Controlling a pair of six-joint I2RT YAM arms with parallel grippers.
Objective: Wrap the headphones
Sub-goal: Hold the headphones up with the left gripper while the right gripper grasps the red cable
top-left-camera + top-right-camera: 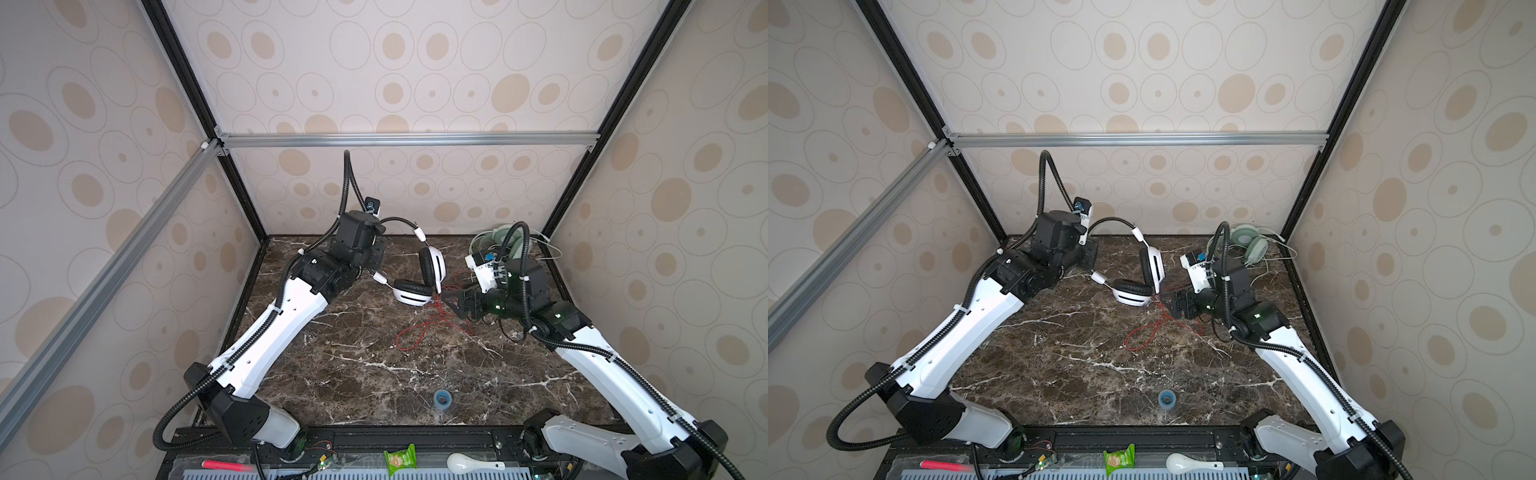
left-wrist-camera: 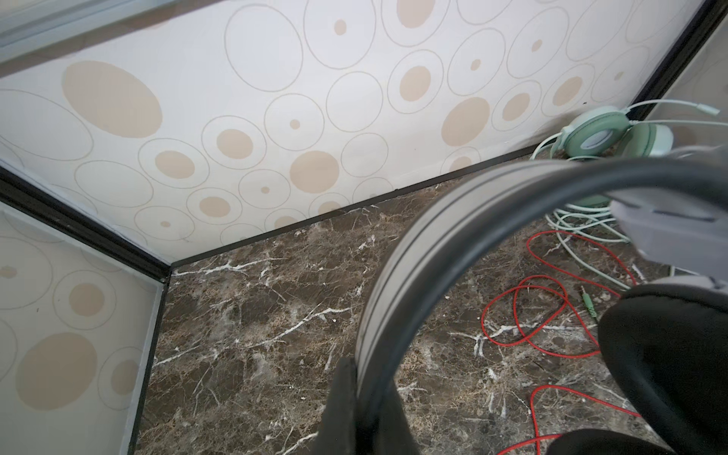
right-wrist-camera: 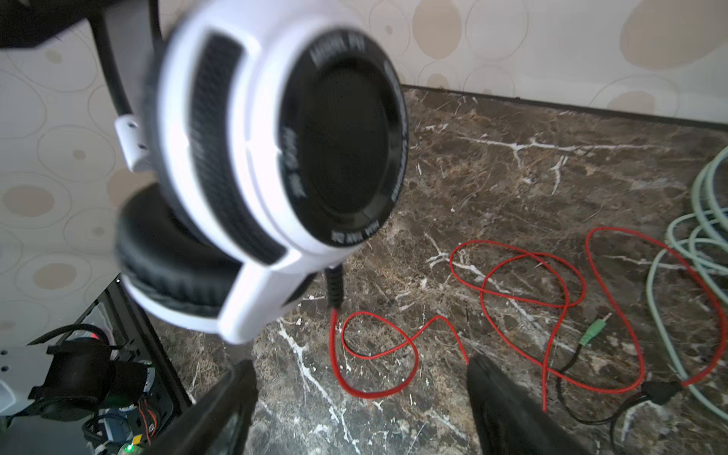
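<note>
The left claw (image 2: pixel 362 378) is clamped on the grey headband (image 2: pixel 433 220) of the white headphones (image 1: pixel 432 266), holding them up over the back of the tabletop (image 1: pixel 374 374). The right claw (image 3: pixel 360 374) gapes empty by the red cord (image 3: pixel 370 395). I'd say that looped cord could knot or snag if tugged. Two pairs in all, counting the mint green headphones (image 1: pixel 1246 241) in the back right corner. Two claws.

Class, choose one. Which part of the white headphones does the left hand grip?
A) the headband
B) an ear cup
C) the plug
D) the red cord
A: the left wrist view shows the left hand shut on the grey headband.
</note>
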